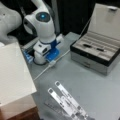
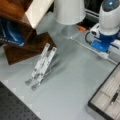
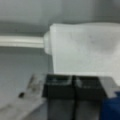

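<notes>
The gripper (image 3: 72, 82) sits at six o'clock in the wrist view, its black fingers pressed together just below a blurred white cable plug (image 3: 82, 47); the cable (image 3: 22, 41) runs off at nine o'clock

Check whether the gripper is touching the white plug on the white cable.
Touching. In the wrist view the gripper, its two black fingers pressed together, meets the lower edge of the white plug with no gap; the white cable leaves it leftward.
</notes>
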